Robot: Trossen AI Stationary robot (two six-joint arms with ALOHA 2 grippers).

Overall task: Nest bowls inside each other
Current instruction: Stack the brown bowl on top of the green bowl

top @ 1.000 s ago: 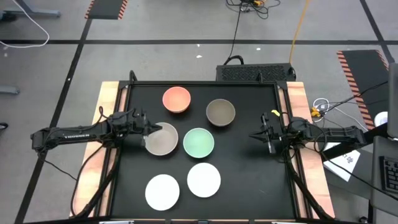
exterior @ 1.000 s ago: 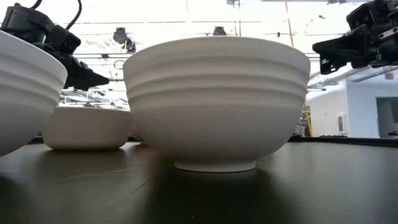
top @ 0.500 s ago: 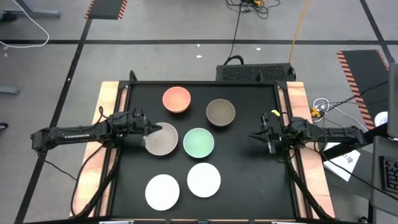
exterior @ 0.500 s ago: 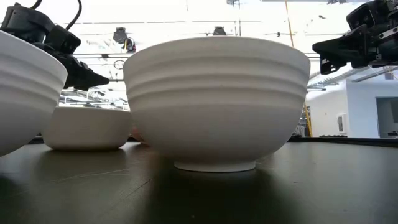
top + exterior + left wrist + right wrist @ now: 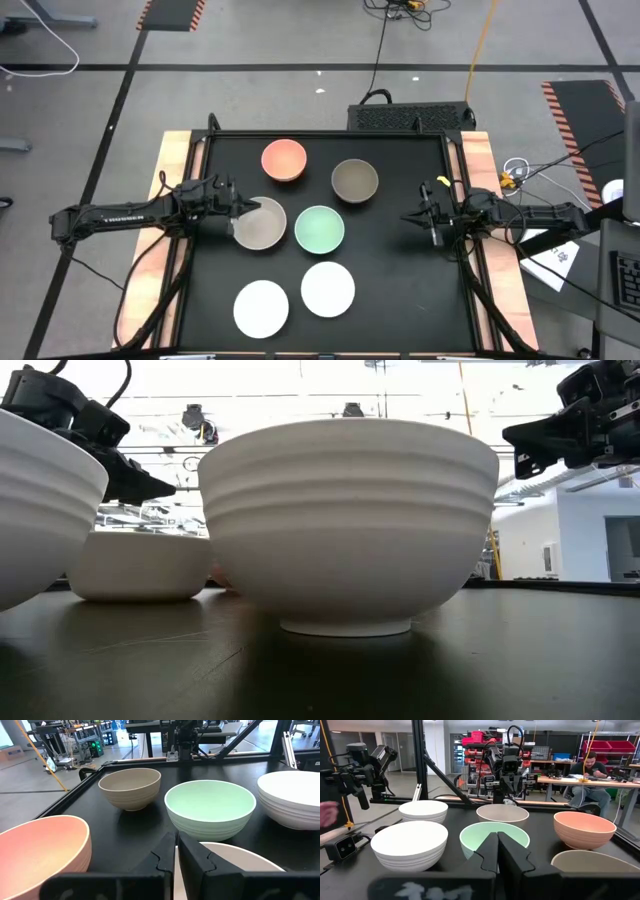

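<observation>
1. Six small round bowls sit apart on the flat black table top. None is inside another yet, so the job looks like it is only at its start.
2. The salmon-orange round bowl and the olive-grey round bowl are at the far side. The beige-grey round bowl and the mint green round bowl are in the middle, just beside each other. The two white round bowls are at the near side.
3. The left gripper hovers above the beige-grey bowl. In its wrist view the two dark fingers are pressed close with the pale bowl below them and nothing between them.
4. The right gripper hangs over bare table, well apart from any bowl. Its fingers are closed on nothing.
5. The next move is probably to lift the beige-grey bowl and set it down inside the mint green bowl. It should stay level and come down right over the middle.
</observation>
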